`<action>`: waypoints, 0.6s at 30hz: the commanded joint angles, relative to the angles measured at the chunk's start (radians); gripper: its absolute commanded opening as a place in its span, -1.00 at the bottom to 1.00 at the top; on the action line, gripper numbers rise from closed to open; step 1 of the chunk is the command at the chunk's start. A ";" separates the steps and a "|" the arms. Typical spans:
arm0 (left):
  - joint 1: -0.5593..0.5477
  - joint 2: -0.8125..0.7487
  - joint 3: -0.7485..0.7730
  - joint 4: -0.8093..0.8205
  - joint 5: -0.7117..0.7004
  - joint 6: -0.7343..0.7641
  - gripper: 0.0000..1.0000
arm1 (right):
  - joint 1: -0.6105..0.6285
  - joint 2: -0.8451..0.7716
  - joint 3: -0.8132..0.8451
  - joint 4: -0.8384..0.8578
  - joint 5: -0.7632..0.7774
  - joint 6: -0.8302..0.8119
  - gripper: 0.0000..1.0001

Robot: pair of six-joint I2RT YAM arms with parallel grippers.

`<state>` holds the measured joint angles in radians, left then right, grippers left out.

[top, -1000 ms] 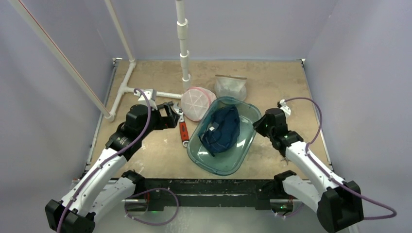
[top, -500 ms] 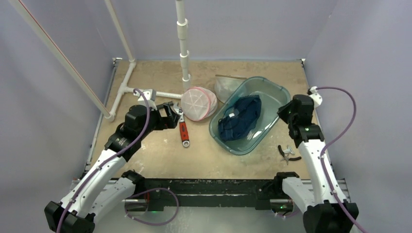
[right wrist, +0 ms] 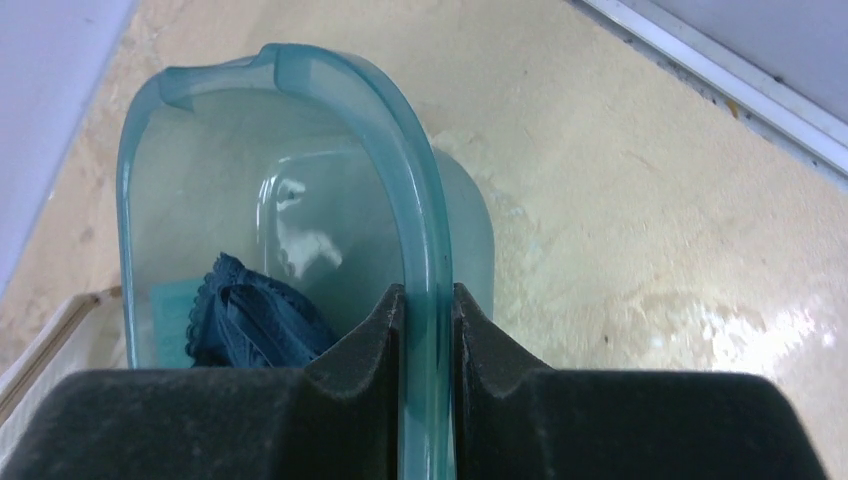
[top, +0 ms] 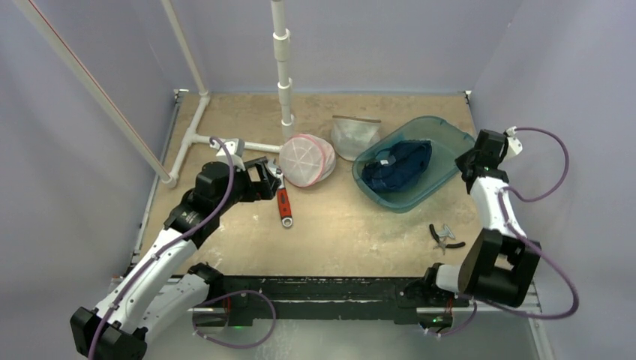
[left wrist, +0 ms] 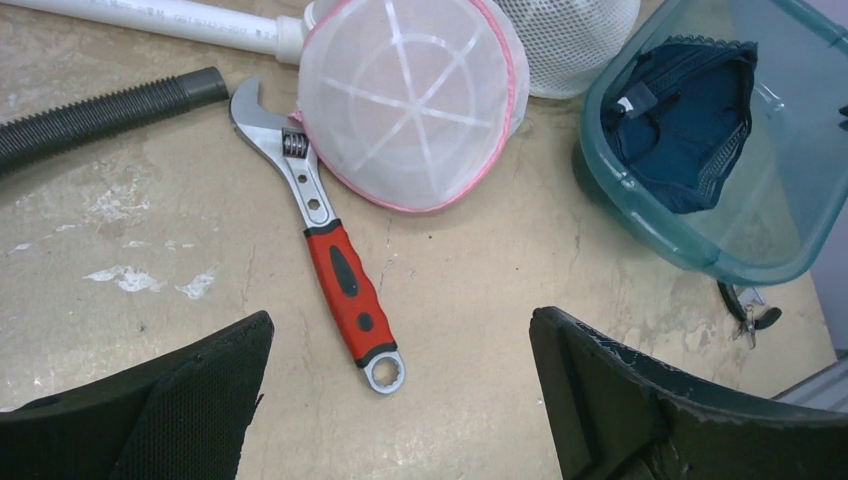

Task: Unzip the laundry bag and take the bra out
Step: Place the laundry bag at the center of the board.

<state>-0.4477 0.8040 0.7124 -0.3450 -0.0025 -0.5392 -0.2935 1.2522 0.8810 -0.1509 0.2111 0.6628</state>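
Left arm (top: 161, 255): rises from its base at the near left, elbow bent, forearm angled forward and inward.
Left wrist: tilted down, so its camera looks past both fingers.
Left gripper (left wrist: 400, 330): fingers (left wrist: 190, 400) spread wide apart with nothing between them.
Right arm (top: 491, 202): folded tight over its base at the near right, with the forearm stretched toward the far right side.
Right gripper (right wrist: 425, 310): fingers (right wrist: 350, 370) pinched on the rim of the teal tub (right wrist: 415, 180), one on the inside and one on the outside.
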 commanded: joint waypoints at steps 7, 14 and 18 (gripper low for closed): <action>-0.005 0.019 -0.009 0.040 0.032 -0.009 0.99 | -0.042 0.366 0.283 0.192 0.059 -0.160 -1.00; -0.006 0.023 0.001 0.011 0.005 0.004 0.99 | -0.044 0.578 0.462 0.153 0.056 -0.166 -0.29; -0.006 0.024 0.001 0.015 0.005 0.000 0.99 | -0.043 0.566 0.479 0.128 0.054 -0.142 0.22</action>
<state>-0.4477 0.8288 0.7063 -0.3466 0.0113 -0.5388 -0.3332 1.8507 1.3106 -0.0006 0.2375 0.5190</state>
